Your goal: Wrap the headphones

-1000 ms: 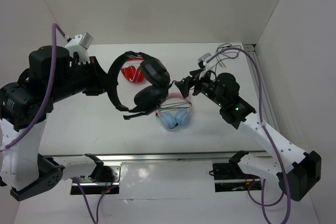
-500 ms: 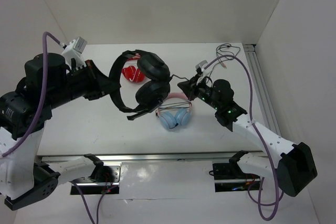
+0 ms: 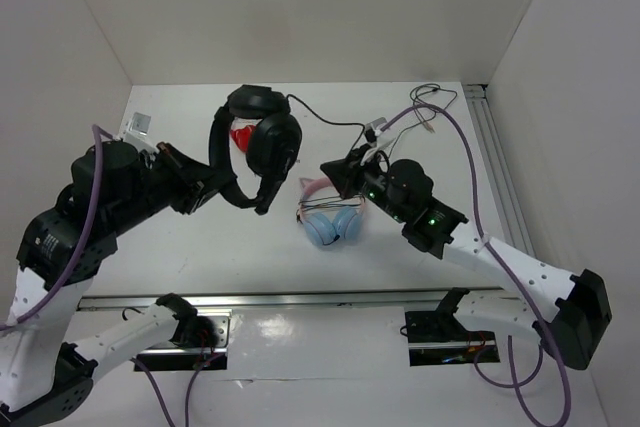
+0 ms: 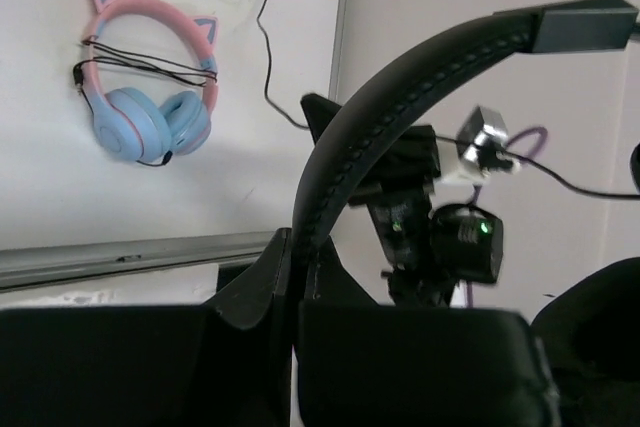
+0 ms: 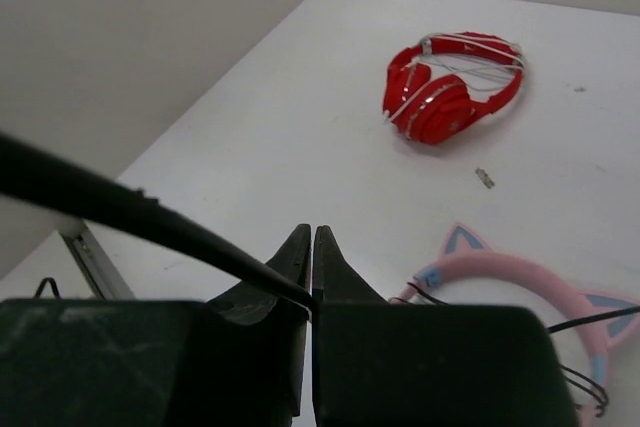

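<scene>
Left gripper clamped on the headband of the black headphones, which are held up off the bench over its middle, a bit left of centre. Right gripper pinched closed on the thin cable, just right of centre. Cable's tail lies by the far right corner. Cat-ear headphones lie mid-bench, red headphones partly hidden behind the black pair

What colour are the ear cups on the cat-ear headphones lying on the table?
The ear cups are light blue, clearest in the left wrist view.
</scene>
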### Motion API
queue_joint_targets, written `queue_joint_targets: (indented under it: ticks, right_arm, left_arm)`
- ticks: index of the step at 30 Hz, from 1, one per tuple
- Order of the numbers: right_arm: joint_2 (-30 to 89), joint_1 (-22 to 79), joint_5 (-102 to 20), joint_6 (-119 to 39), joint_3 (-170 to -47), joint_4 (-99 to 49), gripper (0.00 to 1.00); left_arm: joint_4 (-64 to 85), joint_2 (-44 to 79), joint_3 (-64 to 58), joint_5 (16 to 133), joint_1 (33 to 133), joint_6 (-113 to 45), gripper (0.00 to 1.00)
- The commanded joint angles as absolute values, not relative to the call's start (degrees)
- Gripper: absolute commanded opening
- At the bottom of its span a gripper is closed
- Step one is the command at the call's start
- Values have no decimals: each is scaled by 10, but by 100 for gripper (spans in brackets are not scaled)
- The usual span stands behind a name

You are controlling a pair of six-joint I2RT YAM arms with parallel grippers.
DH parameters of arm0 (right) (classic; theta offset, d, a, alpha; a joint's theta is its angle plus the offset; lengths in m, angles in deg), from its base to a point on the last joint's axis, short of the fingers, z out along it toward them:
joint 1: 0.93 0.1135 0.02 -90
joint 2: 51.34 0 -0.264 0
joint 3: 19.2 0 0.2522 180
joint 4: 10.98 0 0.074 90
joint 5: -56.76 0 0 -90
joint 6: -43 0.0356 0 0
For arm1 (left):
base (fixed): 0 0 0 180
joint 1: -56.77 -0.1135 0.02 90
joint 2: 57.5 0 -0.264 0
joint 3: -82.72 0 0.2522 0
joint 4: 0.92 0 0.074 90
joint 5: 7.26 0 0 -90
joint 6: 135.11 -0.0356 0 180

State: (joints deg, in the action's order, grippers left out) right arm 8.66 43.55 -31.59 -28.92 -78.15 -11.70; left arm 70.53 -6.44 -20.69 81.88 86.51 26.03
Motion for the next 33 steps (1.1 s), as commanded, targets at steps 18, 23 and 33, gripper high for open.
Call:
queue_joint_targets:
  ticks: [18,23,33]
  right_arm:
    - [292,708,-12,-278,-960,-310,0]
    - [337,747,-5,-289,-1025,-343,0]
    - [382,811,-55,-306,-1096,-357,0]
  left_arm:
    - [740,-94,-181,1151,867,546,0]
    - [765,-73,-181,1202,867,559,0]
    - [831,-5,-151,1315,867,574,0]
